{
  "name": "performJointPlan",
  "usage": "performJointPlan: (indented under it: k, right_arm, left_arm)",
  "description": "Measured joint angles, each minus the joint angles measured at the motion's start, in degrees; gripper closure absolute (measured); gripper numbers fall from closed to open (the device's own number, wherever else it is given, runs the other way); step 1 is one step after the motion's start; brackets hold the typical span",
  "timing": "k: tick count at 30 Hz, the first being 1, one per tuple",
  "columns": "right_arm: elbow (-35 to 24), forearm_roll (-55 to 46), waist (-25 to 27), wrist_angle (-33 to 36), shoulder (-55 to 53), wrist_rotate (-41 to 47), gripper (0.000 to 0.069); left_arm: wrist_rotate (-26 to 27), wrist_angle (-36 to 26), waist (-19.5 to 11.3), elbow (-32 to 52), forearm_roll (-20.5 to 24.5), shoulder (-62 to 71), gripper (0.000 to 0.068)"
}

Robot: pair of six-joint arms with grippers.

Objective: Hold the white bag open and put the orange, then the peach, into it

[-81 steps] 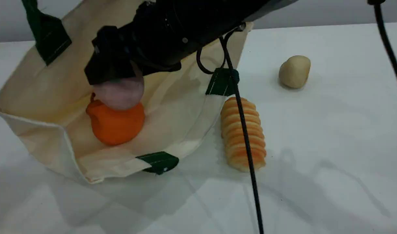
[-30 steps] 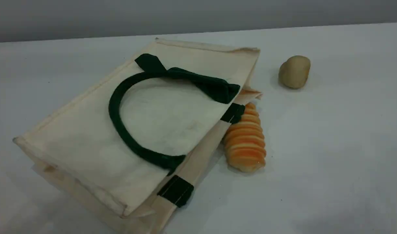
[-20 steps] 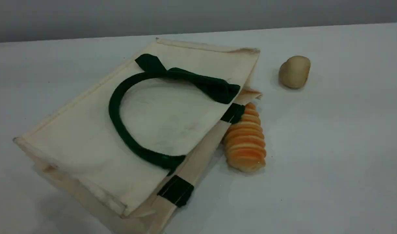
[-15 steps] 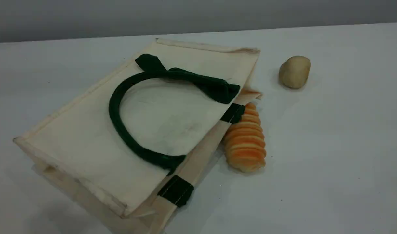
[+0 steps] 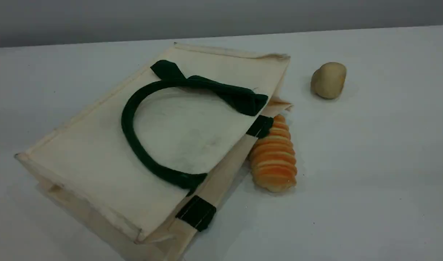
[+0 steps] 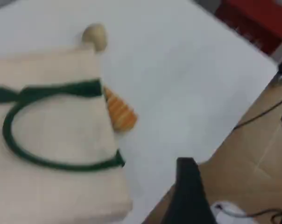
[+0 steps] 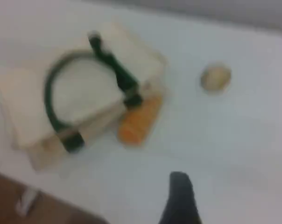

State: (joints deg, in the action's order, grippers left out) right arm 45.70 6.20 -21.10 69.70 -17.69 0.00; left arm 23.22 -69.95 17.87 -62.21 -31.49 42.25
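The white table [image 5: 370, 163] ran back to a grey wall, and past its edge my left camera caught brown floor and something red. My left pincer [image 6: 187, 196] hung high above the table's near edge, spread wide and holding nothing. My right pincer [image 7: 179, 198] hung a little lower, also apart and empty. The white bag [image 5: 98, 156] lay collapsed on its side, well ahead of both pincers and to their left, its green handle [image 5: 128, 123] looped across the top panel. I could see neither the orange nor the peach on the table. I judged that both sat hidden under the canvas, though nothing showed me so.

The bag's mouth faced the ridged bread loaf [image 5: 274, 159], which touched it, with the tan lump [image 5: 328, 79] farther beyond. With the mouth lying sideways, any nudge or tug on the canvas could let round fruit roll out towards the loaf. The loose handle could also catch a finger of either pincer passing low.
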Motion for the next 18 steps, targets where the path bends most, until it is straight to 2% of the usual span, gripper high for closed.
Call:
performJointPlan:
  k: [2, 8, 13, 18]
  right_arm:
    - [-3.8, -0.3, 0.0, -1.0, 0.0, 0.0, 0.0209]
    - [-13.1, -0.4, 0.0, -7.5, 0.0, 0.0, 0.0209]
    - [-16.7, -0.5, 0.0, -8.9, 0.0, 0.0, 0.0209]
    - [-16.8, -1.7, 0.0, -8.8, 0.0, 0.0, 0.0209]
  left_arm:
    - [-0.5, 0.0, 0.0, 4.2, 1.9, -4.0, 0.0218]
    - [-6.8, 1.0, 0.0, 15.9, 8.2, -16.1, 0.0218]
    - [-11.7, 5.0, 0.0, 23.0, 14.0, -25.1, 0.0218]
    - [-13.6, 5.3, 0.0, 28.4, 18.3, -30.6, 0.0218]
